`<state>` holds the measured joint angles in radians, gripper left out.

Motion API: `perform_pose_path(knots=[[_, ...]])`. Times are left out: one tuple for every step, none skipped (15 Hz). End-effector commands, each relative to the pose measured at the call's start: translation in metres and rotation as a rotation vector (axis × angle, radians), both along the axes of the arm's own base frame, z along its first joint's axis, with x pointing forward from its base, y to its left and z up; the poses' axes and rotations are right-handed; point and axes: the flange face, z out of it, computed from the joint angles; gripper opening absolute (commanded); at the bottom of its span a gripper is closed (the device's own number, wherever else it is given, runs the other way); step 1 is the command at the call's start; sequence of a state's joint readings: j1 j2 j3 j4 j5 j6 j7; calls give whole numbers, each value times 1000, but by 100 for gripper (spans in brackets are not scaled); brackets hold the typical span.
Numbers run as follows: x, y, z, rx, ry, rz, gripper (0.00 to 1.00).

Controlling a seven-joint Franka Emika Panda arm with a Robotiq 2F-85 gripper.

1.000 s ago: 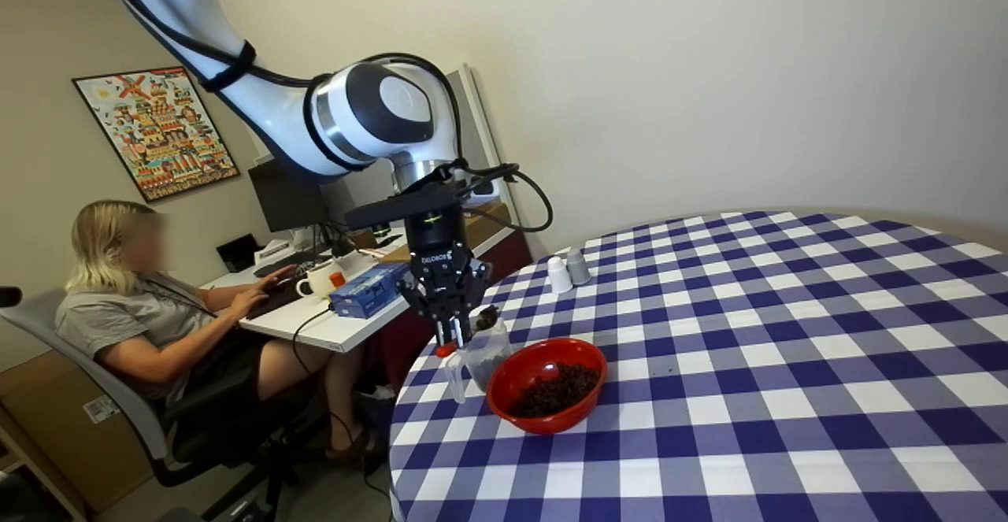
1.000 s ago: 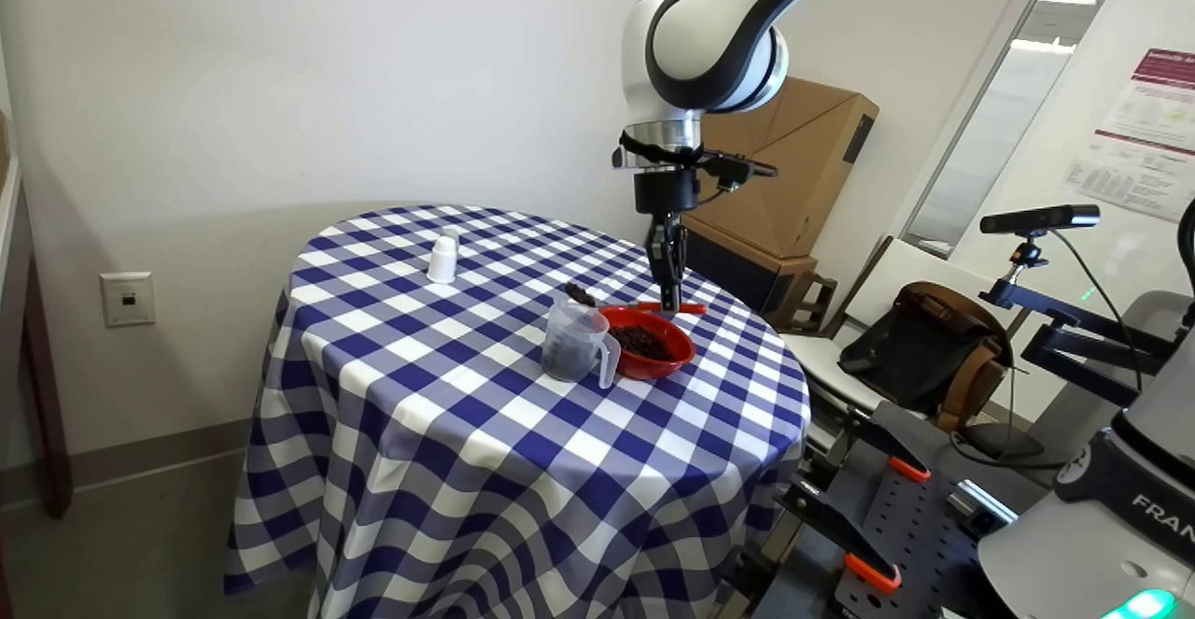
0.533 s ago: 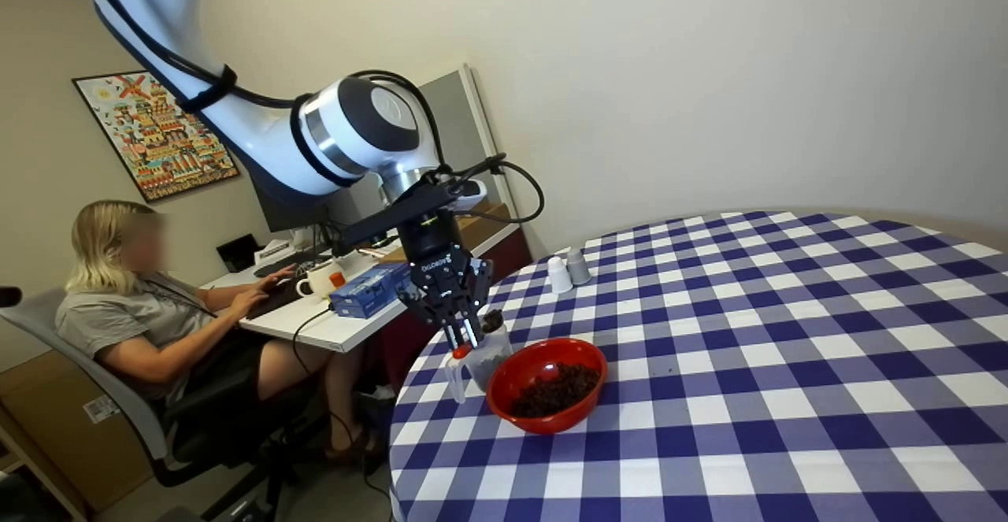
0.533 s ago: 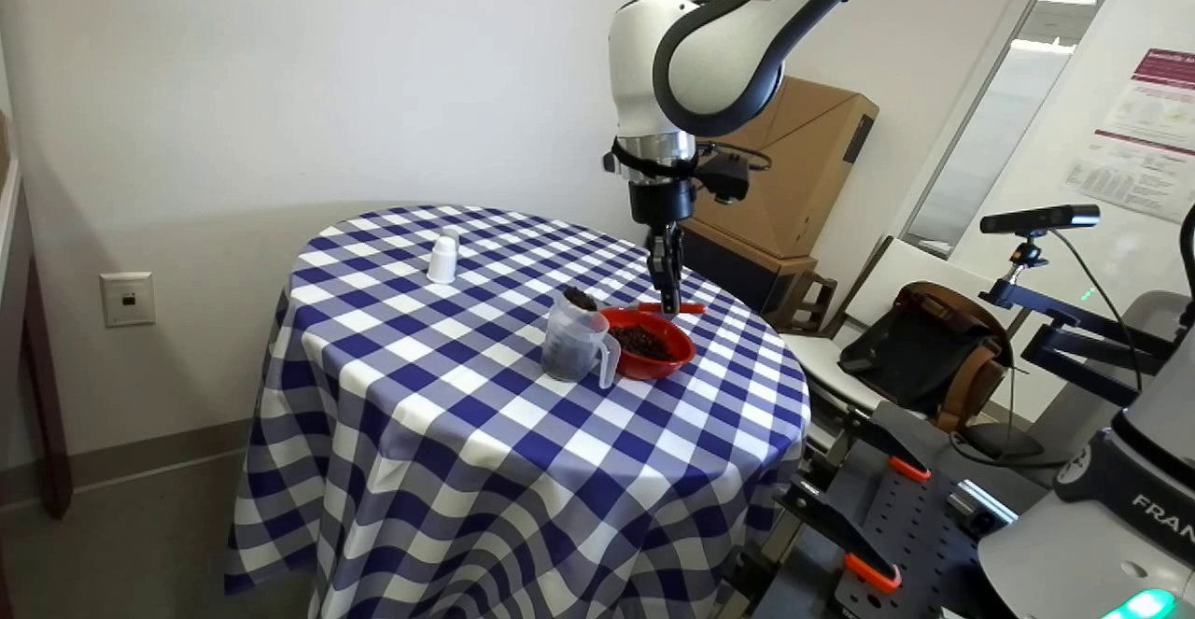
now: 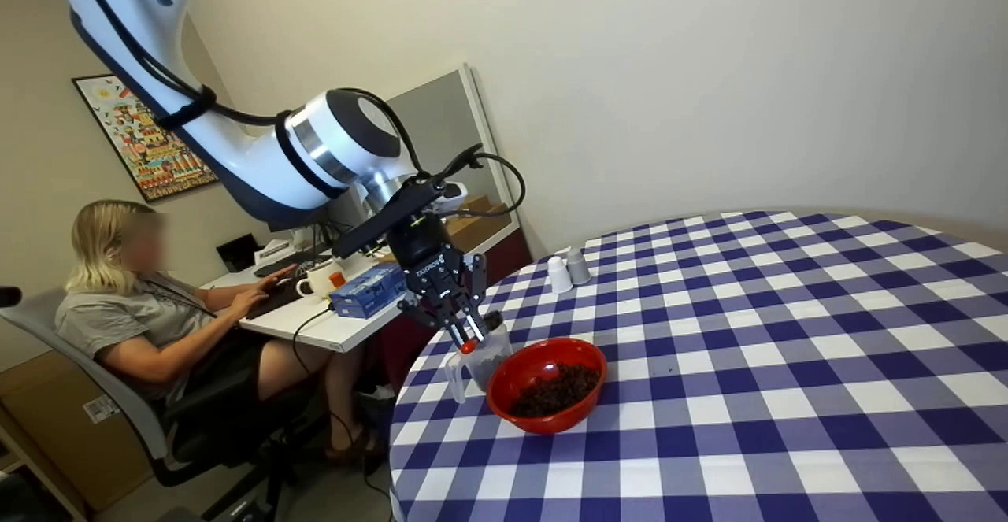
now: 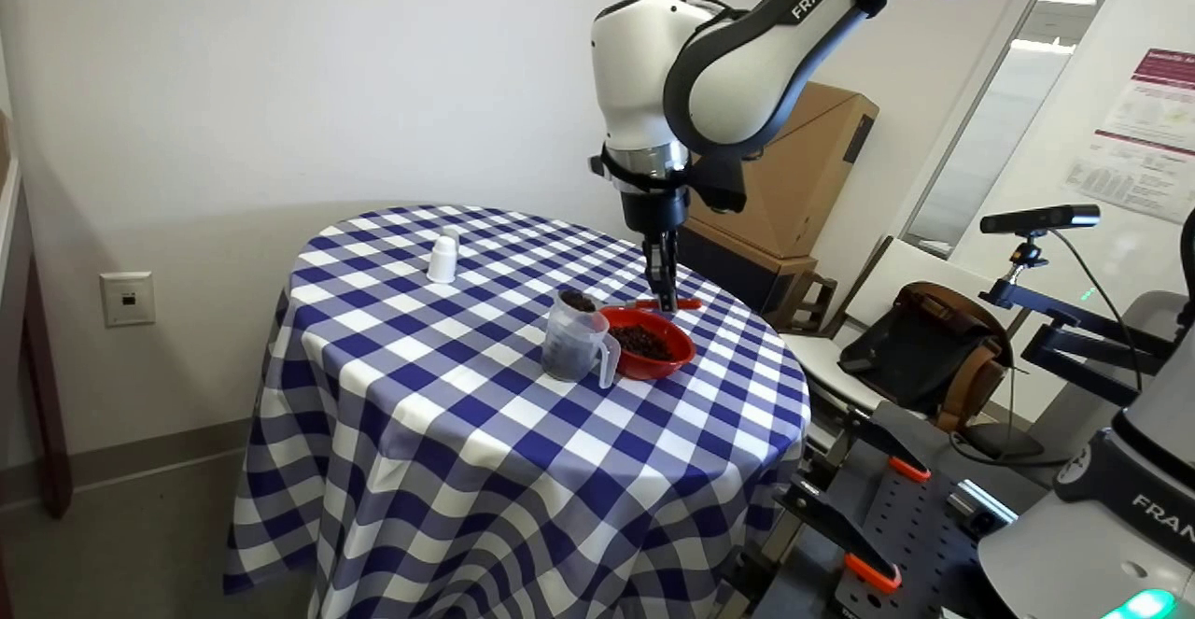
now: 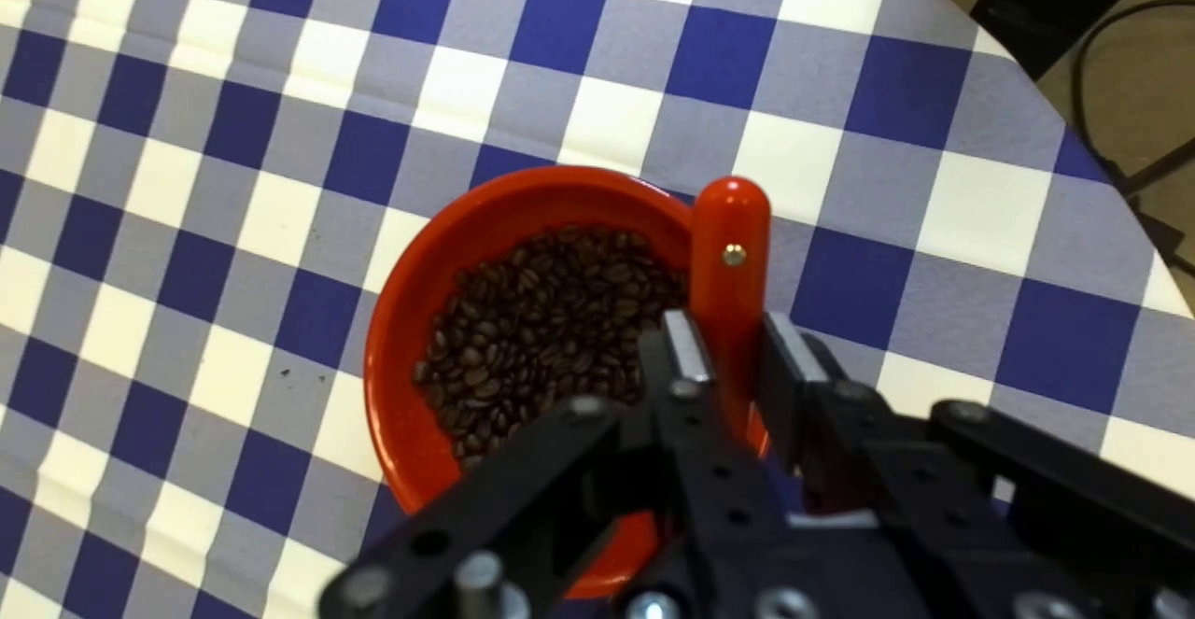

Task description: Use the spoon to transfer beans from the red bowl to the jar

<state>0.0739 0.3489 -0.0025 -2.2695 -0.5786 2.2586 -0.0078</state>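
Observation:
My gripper (image 7: 733,344) is shut on the spoon's red-orange handle (image 7: 728,246), which stands out beyond the fingertips. In an exterior view the handle (image 6: 689,303) runs past the gripper (image 6: 667,306) above the far rim of the bowl. A dark heap of beans (image 6: 577,300) on the spoon's head is at the mouth of the clear jar (image 6: 568,350); over or inside it, I cannot tell. The red bowl (image 5: 508,418) touches or nearly touches the jar (image 5: 490,358) and holds more beans (image 7: 541,339). In the wrist view the spoon's head is hidden and the jar is out of view.
A white shaker (image 5: 560,275) and a grey shaker (image 5: 577,267) stand farther back on the checkered tablecloth (image 5: 748,364). Beyond the table edge, a person (image 5: 150,325) sits at a desk with a blue box (image 5: 368,290).
The hand has tilted from nearly upright, its fingers now slanting toward the bowl in an exterior view. The beans on the spoon have sunk slightly to the jar's mouth. Bowl and jar stayed put.

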Motion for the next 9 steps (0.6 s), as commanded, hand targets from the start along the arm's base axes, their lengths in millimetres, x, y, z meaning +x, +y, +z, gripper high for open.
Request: perform_pose_path(knots=[[-6,12,1,-52,-36,45,6],[-7,15,1,-64,-39,57,6],[-9,18,0,-75,-41,67,6],[-10,21,-1,-89,-45,81,6],[-11,23,-2,-101,-50,93,6],[-13,25,-2,-117,-56,109,6],[-14,26,-3,-130,-61,120,6],[-15,27,-4,-146,-67,132,6],[-17,27,-5,-160,-73,144,6]])
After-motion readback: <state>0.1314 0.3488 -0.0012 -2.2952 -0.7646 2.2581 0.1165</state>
